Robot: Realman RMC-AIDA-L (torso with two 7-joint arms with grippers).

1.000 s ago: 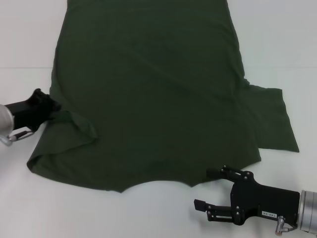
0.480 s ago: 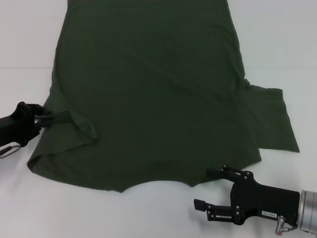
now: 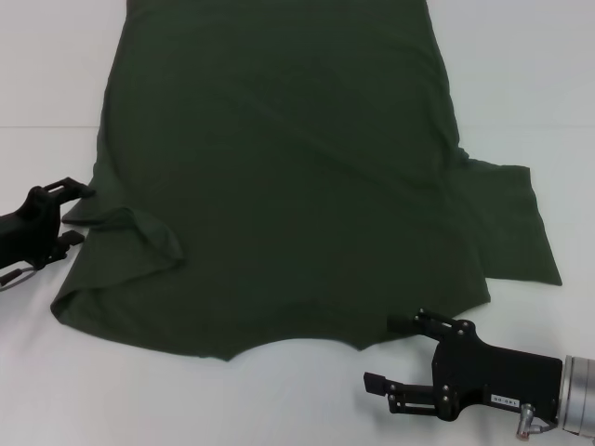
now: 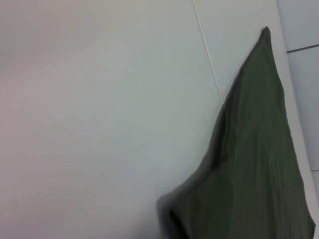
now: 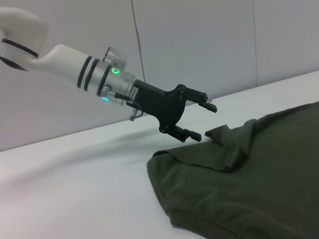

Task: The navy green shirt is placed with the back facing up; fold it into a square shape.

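The navy green shirt [image 3: 288, 177] lies flat on the white table, collar side nearest me. Its left sleeve [image 3: 139, 237] is folded inward onto the body, while the right sleeve [image 3: 516, 223] is spread out. My left gripper [image 3: 79, 214] stands open just off the shirt's left edge beside the folded sleeve, holding nothing. The right wrist view shows this left gripper [image 5: 204, 121] with its jaws apart next to the shirt [image 5: 249, 174]. My right gripper [image 3: 383, 353] hovers open above the table near the shirt's front edge. In the left wrist view a pointed part of the shirt [image 4: 249, 174] lies on the table.
The white table [image 3: 37, 372] surrounds the shirt, with bare surface at the left, right and front. A pale wall [image 5: 199, 40] stands behind the table in the right wrist view.
My left gripper has drawn back leftward off the shirt's edge and opened, letting go of the sleeve, which now lies folded on the shirt. The right arm has stayed still.
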